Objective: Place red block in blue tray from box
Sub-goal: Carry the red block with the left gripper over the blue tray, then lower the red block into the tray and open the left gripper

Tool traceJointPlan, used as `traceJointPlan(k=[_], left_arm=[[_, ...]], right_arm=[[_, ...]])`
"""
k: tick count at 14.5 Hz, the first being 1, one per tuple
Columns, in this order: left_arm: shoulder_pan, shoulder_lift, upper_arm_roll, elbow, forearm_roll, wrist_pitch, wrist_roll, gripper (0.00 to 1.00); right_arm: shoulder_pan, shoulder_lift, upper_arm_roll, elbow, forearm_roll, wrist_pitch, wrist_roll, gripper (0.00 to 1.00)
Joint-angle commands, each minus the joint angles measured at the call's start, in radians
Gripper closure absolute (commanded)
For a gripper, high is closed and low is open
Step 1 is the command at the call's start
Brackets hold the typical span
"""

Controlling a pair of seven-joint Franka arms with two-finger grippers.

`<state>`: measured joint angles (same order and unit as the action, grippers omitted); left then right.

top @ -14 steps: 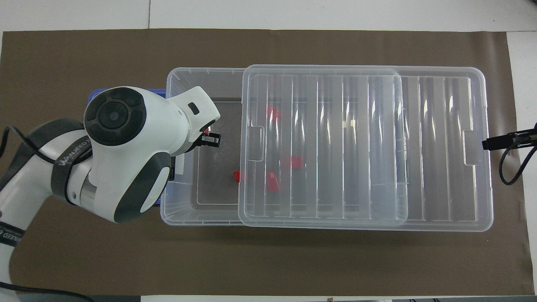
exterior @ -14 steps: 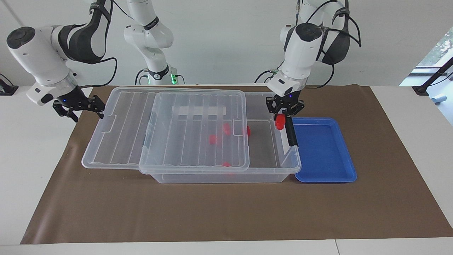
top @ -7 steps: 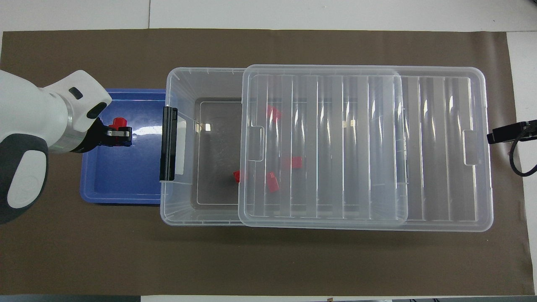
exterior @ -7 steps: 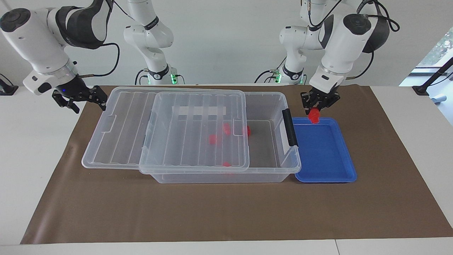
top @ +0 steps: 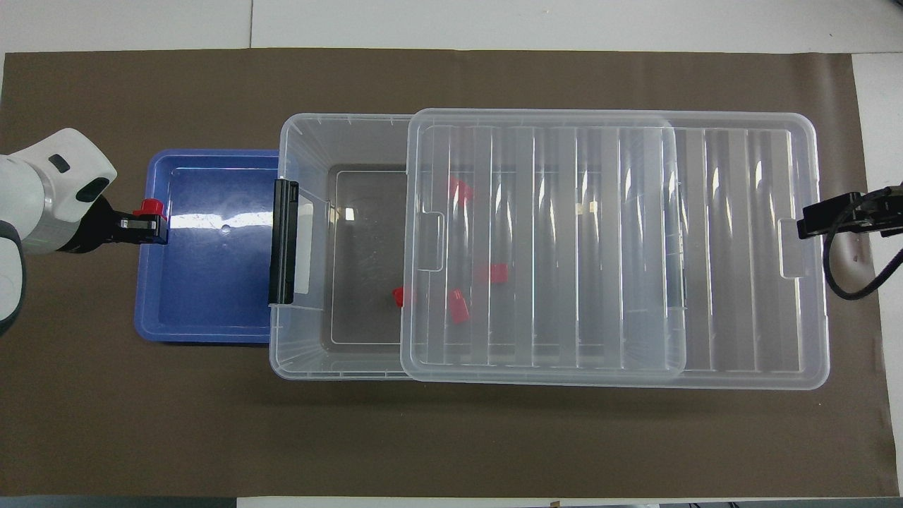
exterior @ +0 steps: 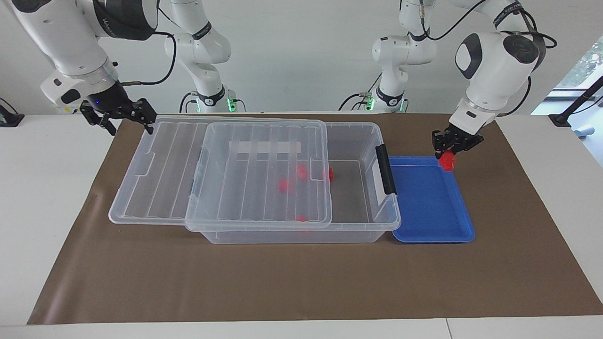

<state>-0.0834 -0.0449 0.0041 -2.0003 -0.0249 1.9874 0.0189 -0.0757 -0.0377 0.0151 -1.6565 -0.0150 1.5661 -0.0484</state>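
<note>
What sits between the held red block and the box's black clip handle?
Only bare floor of the blue tray lies between the red block in the left hand and the black clip handle, clearest in the overhead view.

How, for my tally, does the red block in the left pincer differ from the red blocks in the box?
The pinched red block hangs over the blue tray's rim, clamped in the shut left pincer; the box's red blocks lie loose on its floor. It is uncovered; they sit mostly under the lid. All small, bright red.
</note>
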Motion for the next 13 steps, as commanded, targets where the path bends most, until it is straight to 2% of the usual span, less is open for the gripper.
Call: traceJointPlan(k=[1, 4, 7, 13], left_arm=[[0.025, 0.002, -0.009, -0.102, -0.017, 0.126, 0.055, 1.00], [0.028, 0.040, -0.009, -0.172, -0.017, 0.236, 0.061, 1.00], [0.025, 0.105, -0.009, -0.179, -0.017, 0.315, 0.059, 1.00], [0.016, 0.207, -0.013, -0.179, -0.020, 0.387, 0.061, 1.00]], right_arm=[[-0.004, -0.019, 0.005, -0.017, -0.005, -0.011, 0.021, 0.00], [-0.004, -0.019, 0.005, -0.016, 0.018, -0.038, 0.022, 0.00], [-0.004, -0.024, 0.006, -0.016, 0.020, -0.032, 0.018, 0.00], [-0.004, -0.021, 0.016, -0.011, 0.018, -0.024, 0.015, 0.00]])
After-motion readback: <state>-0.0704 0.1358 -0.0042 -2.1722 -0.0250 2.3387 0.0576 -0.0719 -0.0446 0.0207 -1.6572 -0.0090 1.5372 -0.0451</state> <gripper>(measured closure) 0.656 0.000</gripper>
